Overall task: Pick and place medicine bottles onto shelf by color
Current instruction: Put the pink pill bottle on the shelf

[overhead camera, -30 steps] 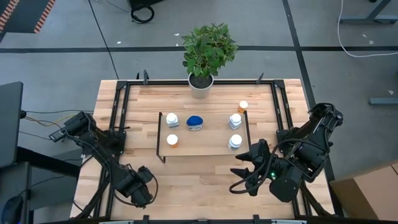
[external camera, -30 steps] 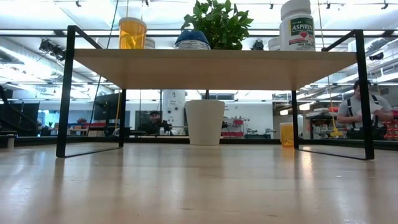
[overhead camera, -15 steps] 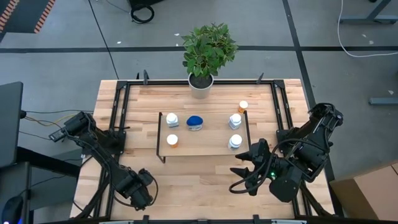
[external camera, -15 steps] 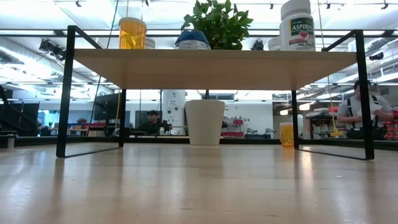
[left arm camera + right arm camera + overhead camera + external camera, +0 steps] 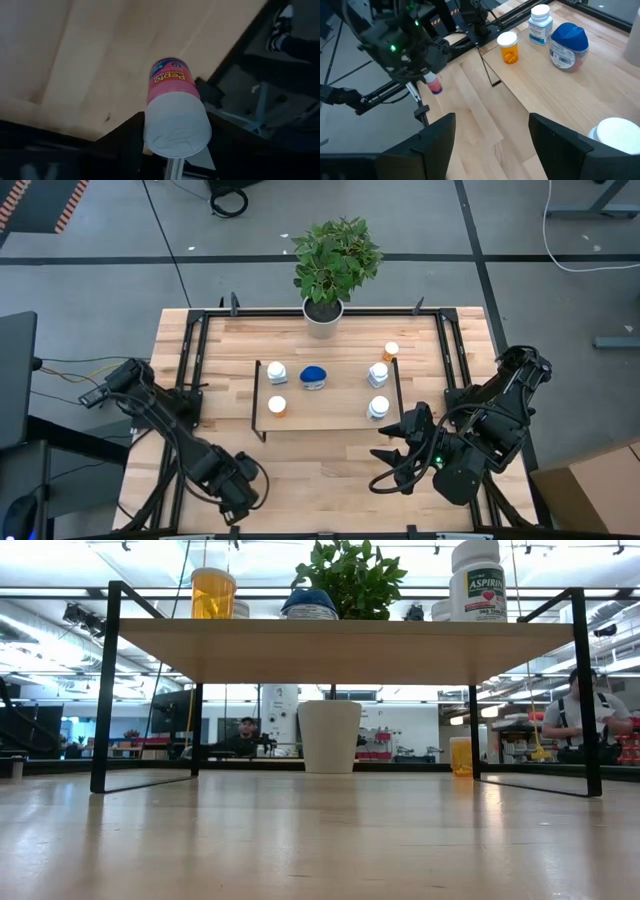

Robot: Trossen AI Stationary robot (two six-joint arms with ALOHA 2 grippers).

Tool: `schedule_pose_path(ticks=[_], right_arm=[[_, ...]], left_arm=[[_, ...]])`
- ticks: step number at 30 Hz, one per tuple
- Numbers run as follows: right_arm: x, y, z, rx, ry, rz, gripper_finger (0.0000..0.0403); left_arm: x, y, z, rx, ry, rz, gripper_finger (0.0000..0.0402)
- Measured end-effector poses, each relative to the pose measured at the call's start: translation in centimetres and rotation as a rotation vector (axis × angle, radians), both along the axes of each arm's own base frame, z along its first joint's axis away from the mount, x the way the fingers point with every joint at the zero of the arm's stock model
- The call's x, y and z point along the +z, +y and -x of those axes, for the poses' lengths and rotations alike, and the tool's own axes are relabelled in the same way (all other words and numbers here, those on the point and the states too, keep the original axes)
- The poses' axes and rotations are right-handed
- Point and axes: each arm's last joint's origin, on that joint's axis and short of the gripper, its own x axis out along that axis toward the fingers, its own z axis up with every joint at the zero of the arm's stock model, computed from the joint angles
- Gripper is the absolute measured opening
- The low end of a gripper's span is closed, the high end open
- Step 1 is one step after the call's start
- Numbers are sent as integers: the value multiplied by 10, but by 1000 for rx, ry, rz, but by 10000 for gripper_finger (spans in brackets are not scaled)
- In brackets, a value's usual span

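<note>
A pink medicine bottle (image 5: pixel 172 87) with a white cap hangs over the table's near left corner, and my left gripper (image 5: pixel 238 488) is shut on it; the right wrist view shows this bottle (image 5: pixel 434 86) under that gripper. The shelf (image 5: pixel 325 418) stands mid-table. On it stand a white bottle (image 5: pixel 277 372), a blue oval one (image 5: pixel 314 377), an orange one (image 5: pixel 277 407) and two more white ones (image 5: pixel 378 374) (image 5: pixel 378 408). Another orange bottle (image 5: pixel 391 352) stands on the table behind the shelf's right end. My right gripper (image 5: pixel 393 452) waits open near the shelf's near right corner. My left gripper pinches the pink bottle at its white cap end (image 5: pixel 176 131) between its two fingers (image 5: pixel 125 142). The fingers come steeply from above, pointing down. The bottle hangs below them, cap up and bottom down, clear of the tabletop.
A white pot (image 5: pixel 323 317) with a green plant stands at the table's far edge, behind the shelf. Black frame rails (image 5: pixel 190 370) run along the table's sides. Bare wood (image 5: pixel 320 465) lies between the shelf and the near edge. A person (image 5: pixel 585 715) shows in the room beyond.
My left gripper has risen and moved a little toward the table's right edge. My right arm has kept still.
</note>
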Motion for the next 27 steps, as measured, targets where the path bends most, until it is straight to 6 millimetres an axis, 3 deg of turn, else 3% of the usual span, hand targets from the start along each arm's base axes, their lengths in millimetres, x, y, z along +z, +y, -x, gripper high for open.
schedule_pose_path(ticks=[7, 16, 22, 27], right_arm=[[0, 1, 1, -14, -7, -20, 259], [-1, 18, 19, -13, -22, -134, 259], [-7, 34, 36, -61, -51, -209, 259], [-25, 39, 38, -148, -44, -299, 259]], left_arm=[[56, 20, -21, -97, -150, -21, 175], [118, 63, -45, -178, -382, -87, 196], [133, 89, -59, -261, -499, -158, 175], [135, 107, -69, -308, -545, -195, 193]])
